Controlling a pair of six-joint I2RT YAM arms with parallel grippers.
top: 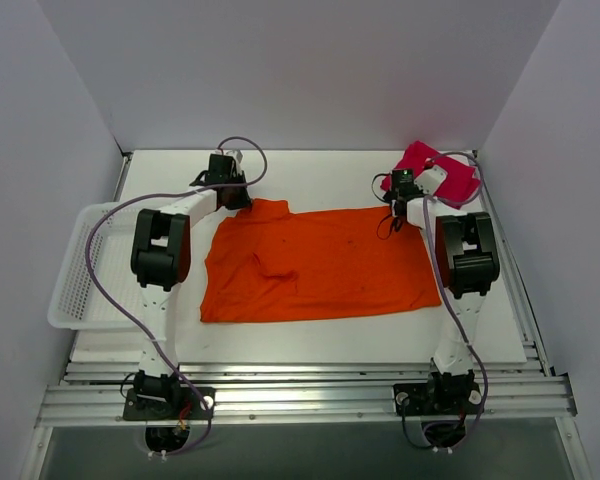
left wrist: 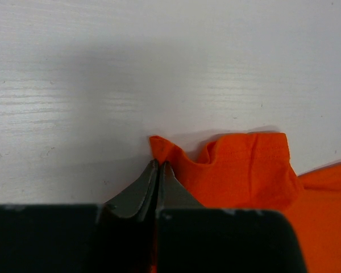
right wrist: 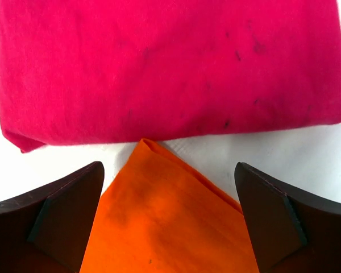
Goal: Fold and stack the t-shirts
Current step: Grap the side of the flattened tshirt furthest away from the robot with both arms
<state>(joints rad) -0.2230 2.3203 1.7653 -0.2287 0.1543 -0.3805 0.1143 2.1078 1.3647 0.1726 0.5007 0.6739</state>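
The orange t-shirt lies spread across the middle of the table. My left gripper is at its far left corner, shut on a pinch of orange cloth; a sleeve fold lies to its right. My right gripper is open over the far right corner of the orange shirt, which lies between the two fingers. The red t-shirt lies folded at the far right corner of the table, just beyond that corner in the right wrist view.
A white mesh basket stands at the left edge of the table, partly overhanging it. White walls close in the table on the left, back and right. An aluminium rail runs along the near edge.
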